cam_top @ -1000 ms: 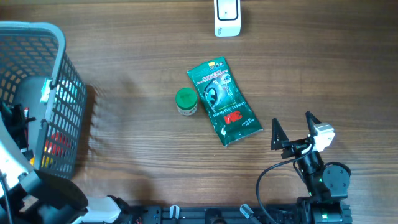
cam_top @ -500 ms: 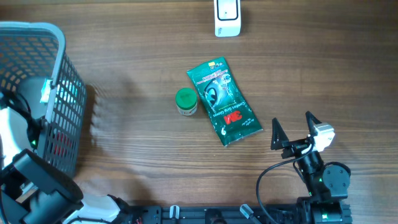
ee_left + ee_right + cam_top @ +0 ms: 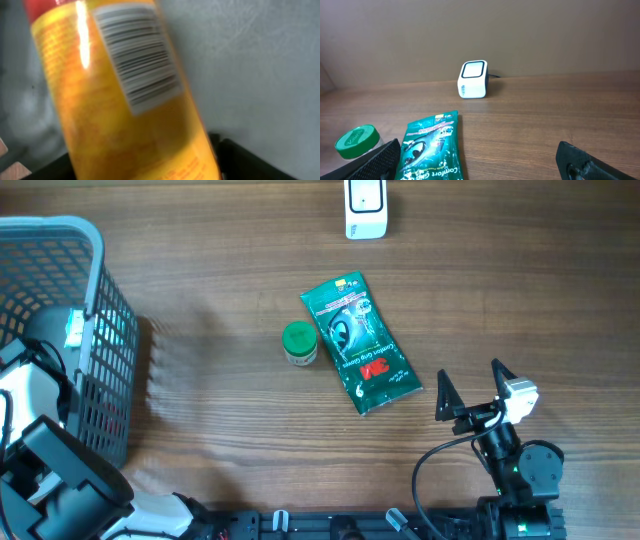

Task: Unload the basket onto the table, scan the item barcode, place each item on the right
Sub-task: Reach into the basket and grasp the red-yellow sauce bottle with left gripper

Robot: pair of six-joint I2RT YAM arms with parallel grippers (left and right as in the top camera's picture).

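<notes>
A yellow bottle point(image 3: 125, 115) with a red top fills the left wrist view, lying tilted against the grey floor of the basket point(image 3: 100, 300). Its white barcode label point(image 3: 137, 55) faces the camera. My left gripper point(image 3: 145, 170) is down inside the basket, and its dark fingers point(image 3: 245, 157) press close on both sides of the bottle's lower body. From overhead both arms show, and the bottle is hidden. The white scanner point(image 3: 365, 205) stands at the far edge of the table, also seen as a scanner point(image 3: 473, 80) from the right wrist. My right gripper point(image 3: 470, 372) rests open near the front right, holding nothing.
A green pouch point(image 3: 360, 345) lies mid-table beside a small green-lidded jar point(image 3: 299, 343). Both lie just ahead of the right gripper point(image 3: 480, 162), the pouch point(image 3: 432, 145) to its left and the jar point(image 3: 354, 140) further left. Bare wood lies between pouch and scanner.
The left arm has shifted inside the basket, and its fingers have drawn in around the yellow bottle. The right arm and the things on the table have not moved.
</notes>
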